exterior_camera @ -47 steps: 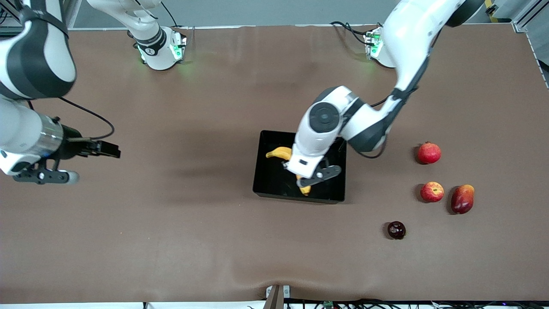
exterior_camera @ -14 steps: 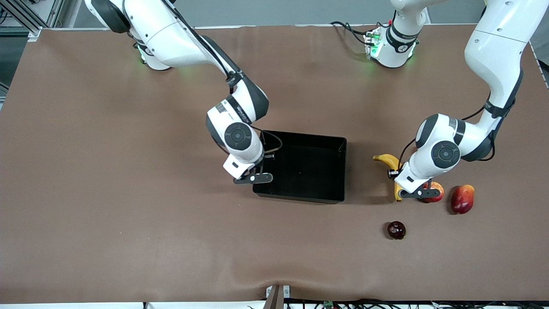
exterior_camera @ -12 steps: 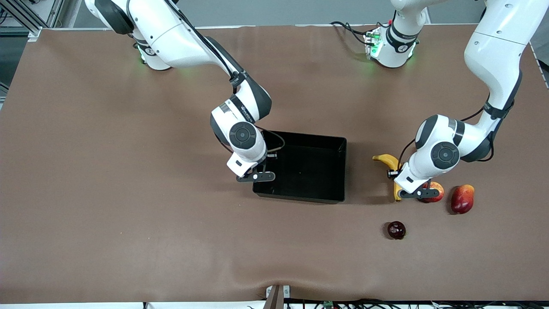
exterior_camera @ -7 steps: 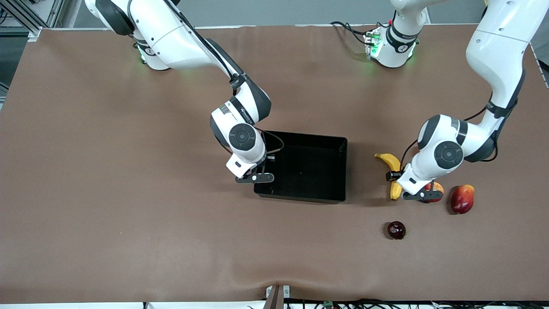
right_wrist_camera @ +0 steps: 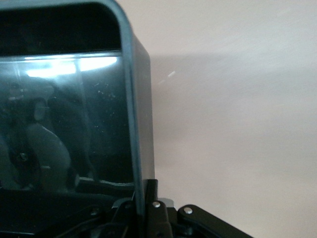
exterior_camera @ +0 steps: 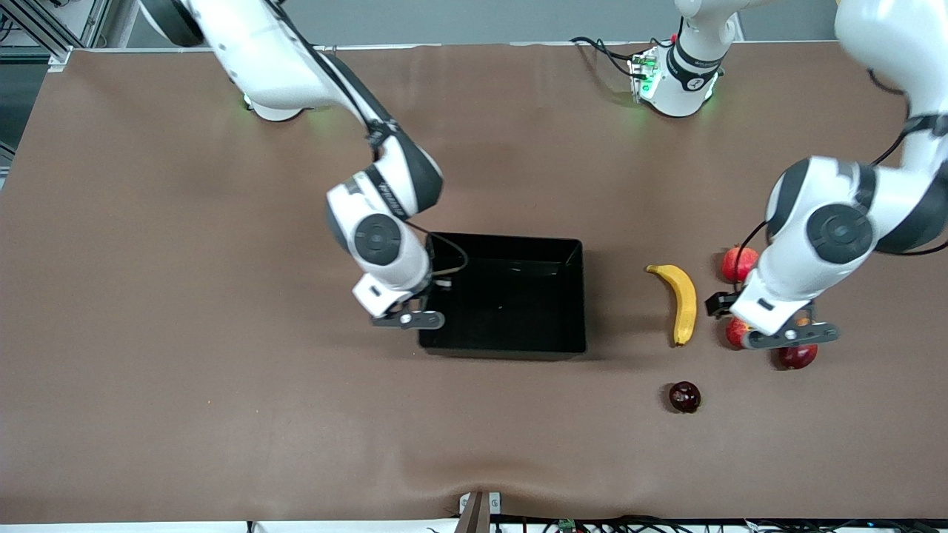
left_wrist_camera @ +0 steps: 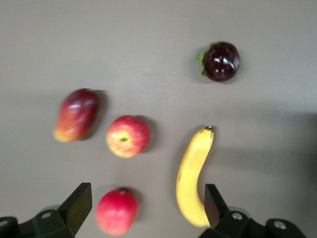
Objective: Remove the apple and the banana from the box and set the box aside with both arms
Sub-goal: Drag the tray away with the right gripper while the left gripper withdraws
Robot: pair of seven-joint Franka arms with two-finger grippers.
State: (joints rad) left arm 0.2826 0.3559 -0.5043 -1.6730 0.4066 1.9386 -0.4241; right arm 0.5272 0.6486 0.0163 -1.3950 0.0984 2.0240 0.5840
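Note:
The black tray (exterior_camera: 511, 314) stands empty mid-table. My right gripper (exterior_camera: 409, 318) is shut on its wall at the end toward the right arm; the right wrist view shows that wall (right_wrist_camera: 132, 119) pinched between the fingers of the right gripper (right_wrist_camera: 147, 198). The yellow banana (exterior_camera: 683, 303) lies on the table beside the tray, toward the left arm's end. It also shows in the left wrist view (left_wrist_camera: 192, 178). The red-and-yellow apple (left_wrist_camera: 127, 136) lies beside it, partly hidden in the front view (exterior_camera: 733, 331). My left gripper (exterior_camera: 789, 338) is open and empty, raised over the fruits (left_wrist_camera: 144, 208).
A red pomegranate (exterior_camera: 738, 262) lies farther from the camera than the apple and shows below the open fingers (left_wrist_camera: 116, 212). A red mango-like fruit (left_wrist_camera: 75, 115) lies beside the apple. A dark maroon fruit (exterior_camera: 684, 397) lies nearer to the camera.
The left gripper has let go of the banana, which now lies on the table, and has risen toward the left arm's end. The right gripper has drawn the tray slightly toward the right arm's end.

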